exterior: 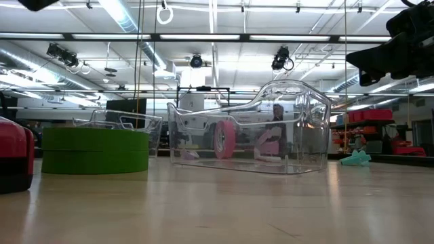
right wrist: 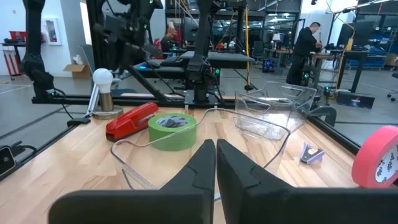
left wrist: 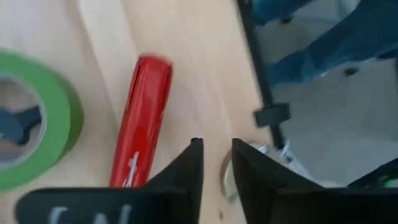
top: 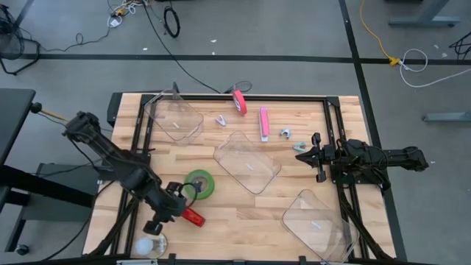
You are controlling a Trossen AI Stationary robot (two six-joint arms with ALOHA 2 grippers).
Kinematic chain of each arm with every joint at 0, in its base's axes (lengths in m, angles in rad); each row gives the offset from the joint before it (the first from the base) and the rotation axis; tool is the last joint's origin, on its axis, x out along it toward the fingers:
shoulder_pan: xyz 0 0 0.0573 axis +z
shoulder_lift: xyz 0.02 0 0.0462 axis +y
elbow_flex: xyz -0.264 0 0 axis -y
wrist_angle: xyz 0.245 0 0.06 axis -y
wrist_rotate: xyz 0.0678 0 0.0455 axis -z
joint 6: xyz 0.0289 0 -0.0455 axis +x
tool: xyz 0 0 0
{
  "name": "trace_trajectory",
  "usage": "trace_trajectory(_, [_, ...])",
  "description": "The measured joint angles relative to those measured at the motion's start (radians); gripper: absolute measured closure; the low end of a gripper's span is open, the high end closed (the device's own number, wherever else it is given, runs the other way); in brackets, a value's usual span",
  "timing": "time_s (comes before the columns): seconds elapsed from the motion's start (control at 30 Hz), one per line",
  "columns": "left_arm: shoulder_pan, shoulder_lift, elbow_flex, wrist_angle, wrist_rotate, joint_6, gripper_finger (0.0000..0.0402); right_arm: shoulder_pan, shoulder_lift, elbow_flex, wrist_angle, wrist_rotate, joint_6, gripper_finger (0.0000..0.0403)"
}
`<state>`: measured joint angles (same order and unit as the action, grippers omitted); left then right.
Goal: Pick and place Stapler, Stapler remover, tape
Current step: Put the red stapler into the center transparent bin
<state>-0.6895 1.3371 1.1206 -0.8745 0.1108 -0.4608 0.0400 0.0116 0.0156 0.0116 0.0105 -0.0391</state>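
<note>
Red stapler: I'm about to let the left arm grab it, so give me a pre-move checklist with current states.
1. Red stapler lies flat on the table, uncovered: ok.
2. Left gripper jaws parted slightly: ok.
3. Left gripper centred over the stapler: not ok, it sits beside it.
4. Green tape clear of the stapler: ok, apart.
5. Right gripper out of the way at the table's far side: ok.
6. Target tray for the stapler: cannot tell.

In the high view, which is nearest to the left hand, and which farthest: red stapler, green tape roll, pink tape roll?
1. Red stapler, right beside the left hand, near the front edge.
2. Green tape roll, just behind it.
3. Pink tape roll, far back edge.
</note>
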Motion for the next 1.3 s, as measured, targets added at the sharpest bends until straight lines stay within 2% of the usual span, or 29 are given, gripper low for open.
trace_trajectory(0.37, [0.000, 0.035, 0.000, -0.043, -0.056, 0.047, 0.0173, 0.000, 0.000, 0.000, 0.000, 0.000, 0.000, 0.0385])
trace_trajectory(0.6, [0.000, 0.054, 0.000, -0.044, -0.074, 0.127, 0.0115, 0.000, 0.000, 0.000, 0.000, 0.000, 0.000, 0.0385])
trace_trajectory(0.9, [0.000, 0.121, -0.003, -0.044, -0.085, 0.135, 0.0090, 0.000, 0.000, 0.000, 0.000, 0.000, 0.000, 0.0385])
trace_trajectory(1.3, [0.003, 0.131, -0.168, 0.023, -0.082, 0.133, 0.0096, 0.000, 0.000, 0.000, 0.000, 0.000, 0.000, 0.0385])
